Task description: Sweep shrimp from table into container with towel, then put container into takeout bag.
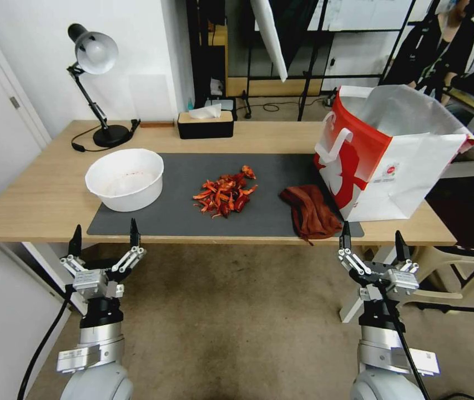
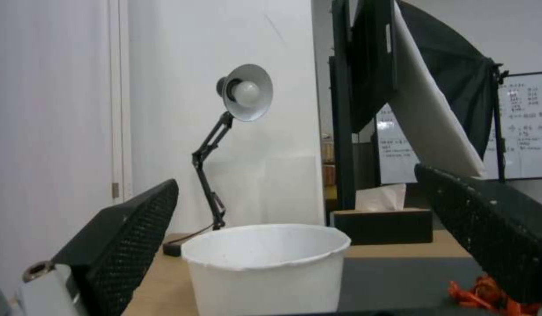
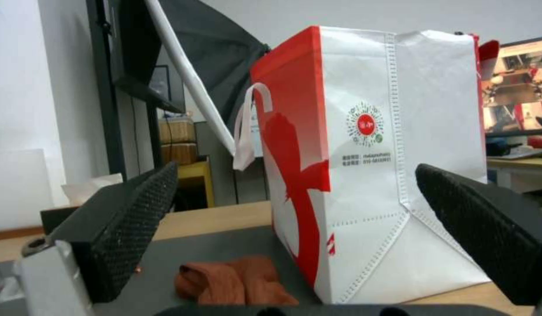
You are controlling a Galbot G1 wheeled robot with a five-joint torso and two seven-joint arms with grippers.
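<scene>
Nothing done yet, as far as I can judge. Shrimp (image 1: pixel 225 195) sit in a loose heap mid-mat on the table (image 1: pixel 37 194), none in the bowl (image 1: pixel 125 179). The bowl stands upright, mouth up, on the mat's left end, apart from the heap. Its inside looks bare apart from a faint reddish tint; hard to tell from the head view whether that's residue or speckle.

Towel (image 1: pixel 309 211) lies crumpled on the mat's right end, just beside the bag (image 1: pixel 392 150), possibly touching its base. Its long axis runs roughly from the far side of the table toward the near edge, with one end trailing to the mat's front edge. The heap spreads slightly wider across the table than deep, with no clear pointing direction.

The bag stands upright on the right end of the table, mouth open upward, one corner turned toward the robot and a white handle on its left face.

Left tool (image 1: pixel 104 239) hangs above table height, in front of the bowl, fingers spread wide, holding nothing. Right tool (image 1: pixel 371 240) is likewise above table height, in front of the towel and bag, spread wide and empty.

Left to do: grasp the towel, sweep the shrimp into the bowl, put the bowl in the bag.
</scene>
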